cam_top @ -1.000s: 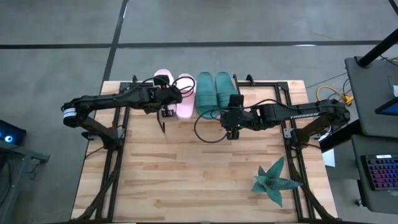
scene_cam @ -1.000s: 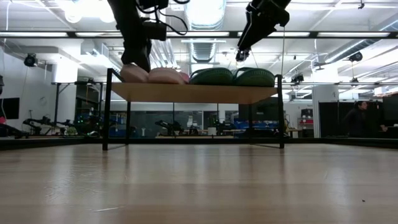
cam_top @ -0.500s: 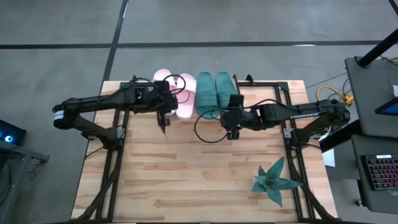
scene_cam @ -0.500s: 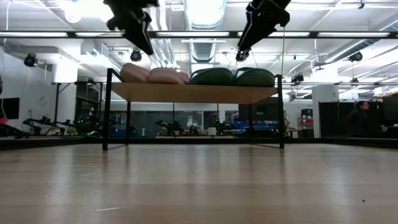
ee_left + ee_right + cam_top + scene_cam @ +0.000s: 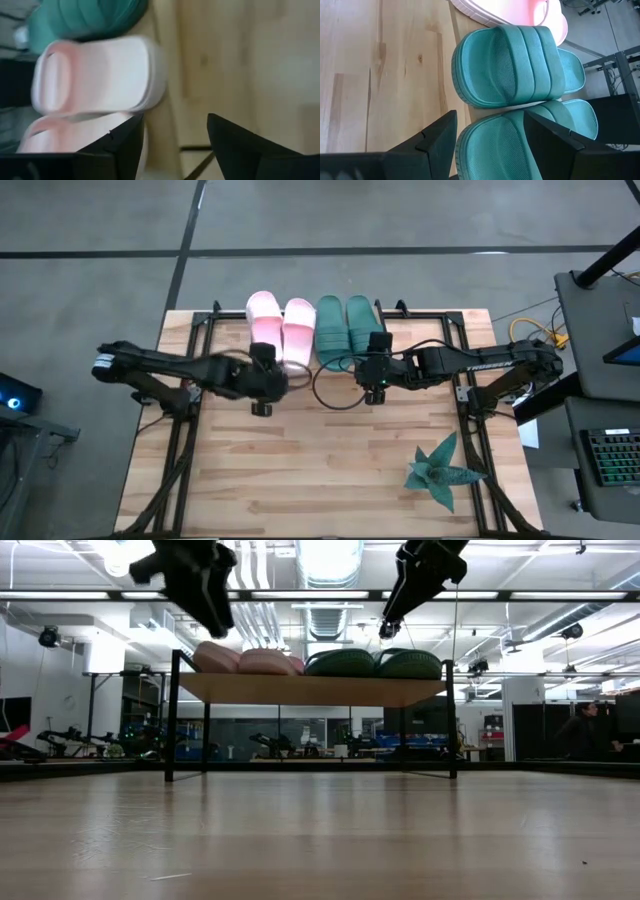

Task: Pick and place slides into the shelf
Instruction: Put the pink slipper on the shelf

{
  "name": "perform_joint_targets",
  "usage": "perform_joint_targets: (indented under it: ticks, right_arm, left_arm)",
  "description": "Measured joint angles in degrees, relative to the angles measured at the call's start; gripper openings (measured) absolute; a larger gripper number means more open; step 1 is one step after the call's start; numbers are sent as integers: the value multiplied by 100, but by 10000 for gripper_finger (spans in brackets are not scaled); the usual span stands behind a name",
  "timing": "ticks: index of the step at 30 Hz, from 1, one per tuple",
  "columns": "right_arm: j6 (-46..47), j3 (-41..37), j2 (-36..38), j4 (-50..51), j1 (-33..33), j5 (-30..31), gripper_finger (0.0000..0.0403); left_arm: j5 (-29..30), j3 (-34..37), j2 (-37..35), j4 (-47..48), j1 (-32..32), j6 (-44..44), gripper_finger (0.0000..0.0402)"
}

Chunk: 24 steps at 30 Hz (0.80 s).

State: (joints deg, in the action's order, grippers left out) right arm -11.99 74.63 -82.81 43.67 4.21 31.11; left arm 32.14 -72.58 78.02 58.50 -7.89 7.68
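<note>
Two pale pink slides [image 5: 281, 328] and two teal slides [image 5: 345, 328] lie side by side, soles down, on the board of the shelf [image 5: 310, 690] at the table's far edge. In the low view the pink slides [image 5: 245, 660] lie left of the teal slides [image 5: 375, 663]. My left gripper [image 5: 262, 402] hangs open, above and nearer than the pink slide [image 5: 100, 75], with nothing between its fingers. My right gripper [image 5: 375, 390] hangs open above the near ends of the teal slides [image 5: 510, 75], and its fingers touch nothing.
A spiky teal plant [image 5: 440, 472] stands near the table's right near corner. A black cable loop [image 5: 335, 390] hangs by the right arm. The thin black shelf legs [image 5: 172, 720] stand on the table. Bare wood spreads across the table's middle and near side.
My left gripper has opened and drawn back from the left pink slide toward the table's near edge. The pink slide stays lying on the shelf board beside its mate. The right arm has kept still.
</note>
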Motion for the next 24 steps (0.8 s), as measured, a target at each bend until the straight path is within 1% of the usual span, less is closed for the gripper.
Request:
perform_joint_targets:
  ticks: [4, 6, 12, 16, 20, 24]
  right_arm:
    - [21, -9, 0, 1, 0, 0, 219]
    - [29, -9, 0, 1, 0, 0, 219]
    - [44, -19, 0, 50, 0, 0, 219]
    - [48, -30, 0, 66, 0, 0, 219]
    - [48, -40, 0, 66, 0, 0, 219]
    - [66, -42, 0, 62, 0, 0, 219]
  left_arm:
    - [1168, 2, 369, 311, -205, -293, 203]
    - [1449, 0, 506, 496, -225, -434, 203]
    - [1471, 5, 760, 578, -230, -458, 203]
    - [1496, 10, 822, 751, -221, -625, 203]
    - [1818, 24, 874, 995, -221, -885, 203]
    - [1920, 64, 872, 1001, -211, -885, 203]
